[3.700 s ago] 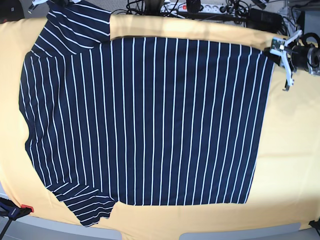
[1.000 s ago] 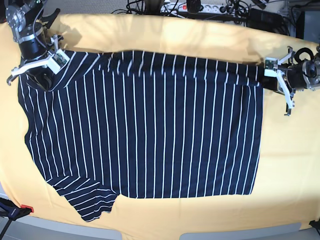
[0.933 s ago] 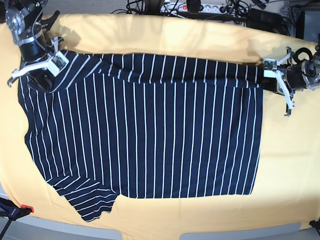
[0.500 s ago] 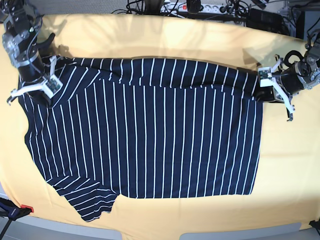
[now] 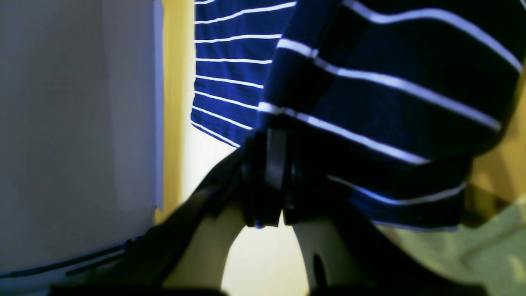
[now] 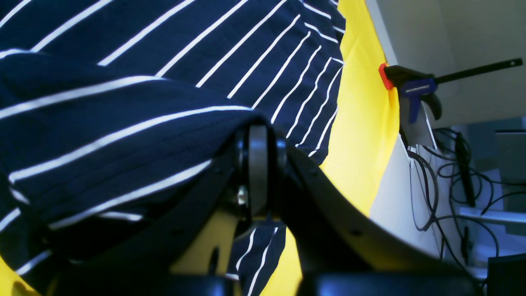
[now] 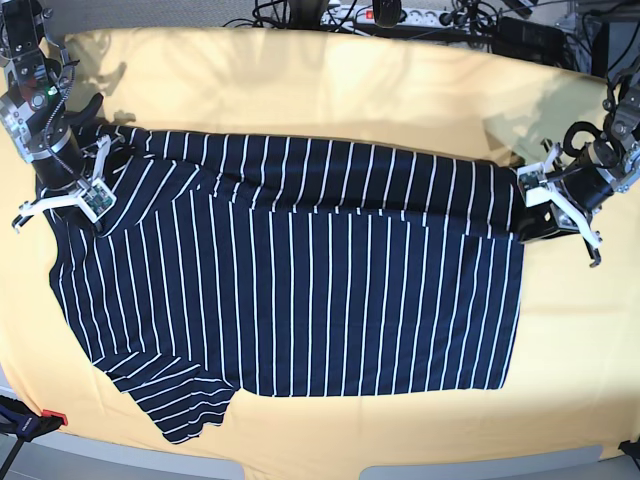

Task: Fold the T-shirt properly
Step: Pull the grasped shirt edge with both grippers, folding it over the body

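both jaws clenched on the t-shirt (image 7: 300, 290) edge: left gripper (image 7: 530, 215), right gripper (image 7: 82, 190). carry both level toward the near hem, keep the fold line taut.

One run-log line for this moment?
left gripper: shut on T-shirt corner | right gripper: shut on T-shirt | far edge lifted over shirt body | fold unfinished

The T-shirt (image 7: 300, 290) is lying spread across the cloth (image 7: 400, 90) covering the bench. Its far edge is held up in the air over the body as a band running side to side. The right pincer (image 7: 75, 195) is sitting at the band's left end, the left pincer (image 7: 545, 205) at its right end. Cables (image 7: 420, 15) are lying behind the bench. A clamp (image 7: 30, 418) is sitting at the near left corner.
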